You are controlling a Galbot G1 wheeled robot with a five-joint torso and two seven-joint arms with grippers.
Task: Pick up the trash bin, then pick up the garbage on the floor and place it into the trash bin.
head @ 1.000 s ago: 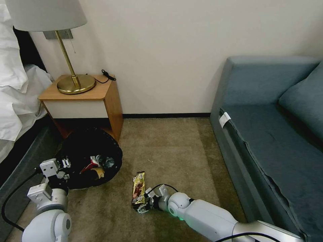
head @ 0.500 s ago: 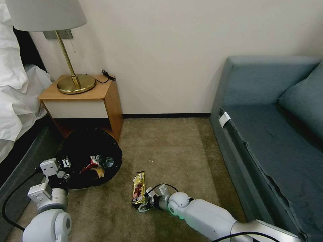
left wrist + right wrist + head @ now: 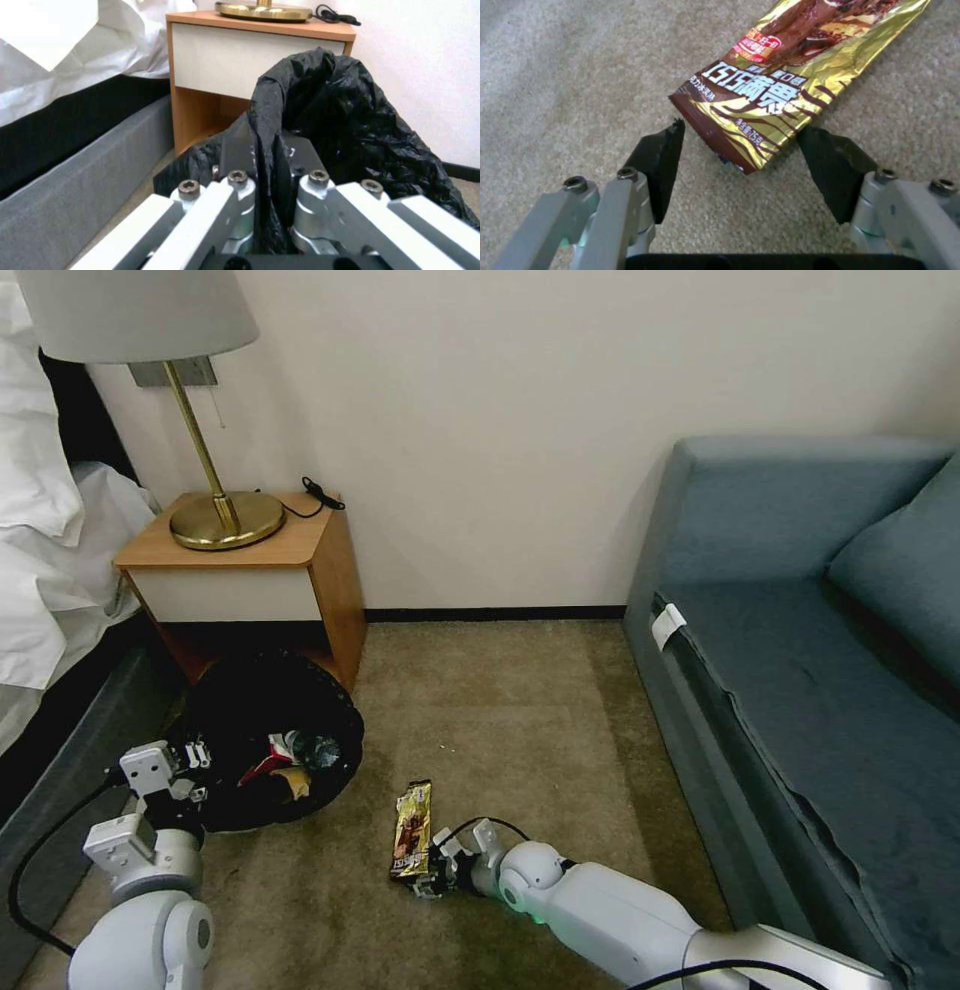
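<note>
Head: trash bin (image 3: 262,740) by nightstand (image 3: 300,560), candy-bar wrapper (image 3: 411,830) on carpet beside bin, right gripper (image 3: 428,870) at its near end, barely nudged since a second ago | Left wrist: left gripper (image 3: 272,183) clamped on bin liner (image 3: 340,112) | Right wrist: jaws wide astride wrapper (image 3: 780,82); thin foil may slide out.

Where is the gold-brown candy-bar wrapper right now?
In the head view, the candy-bar wrapper lies flat on the carpet, right of the trash bin; its near end sits between the open right gripper fingers.
</note>
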